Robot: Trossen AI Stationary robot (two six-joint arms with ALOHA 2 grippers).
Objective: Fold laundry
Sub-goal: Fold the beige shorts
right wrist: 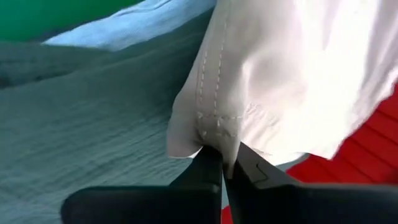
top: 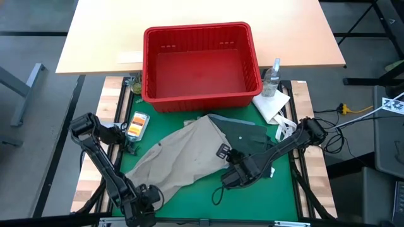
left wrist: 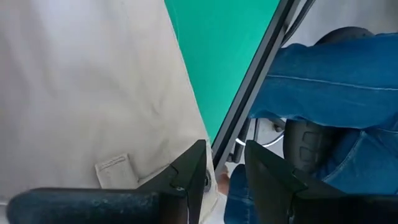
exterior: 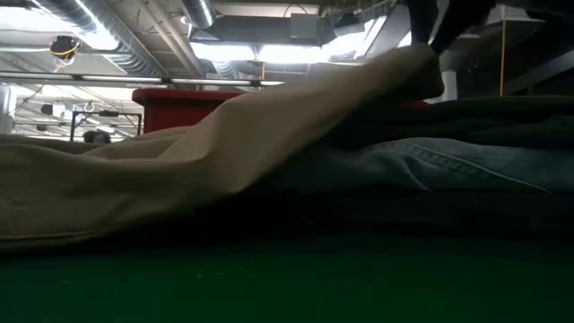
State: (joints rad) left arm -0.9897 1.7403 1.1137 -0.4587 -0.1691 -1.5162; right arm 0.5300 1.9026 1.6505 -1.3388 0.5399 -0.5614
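Right gripper (right wrist: pixel 224 163) is clamped tight on a stitched corner of the beige khaki garment (top: pixel 180 157), fingers fully together with the fabric pinched between the tips. In the high view it sits mid-table, right of centre, over the heap. From table level that pinched corner is lifted clear of the pile, the rest of the khaki sloping down to the left onto the green mat (top: pixel 284 183).

Left gripper (left wrist: pixel 224 168) is at the near-left corner of the table, by the near edge. Fingers partly apart, nothing between them that I can see. Khaki fabric with a small sewn label lies right beside it.

Khaki piece spreads diagonally from the near left toward the centre. Under its far-right end lies the dark olive green piece (top: pixel 243 133); light blue denim (exterior: pixel 430 166) is sandwiched lower in that stack, seen from the low view.

Red plastic basket (top: pixel 201 94) stands at the far side of the mat. White cloth (top: pixel 271 104) is just right of the basket's near corner, with a clear spray bottle (top: pixel 273 77) beside it. Small orange-and-white packet (top: pixel 137 124) lies on the left of the mat.

A person's blue-jeaned legs (left wrist: pixel 336 74) show past the near table edge in the left wrist view.
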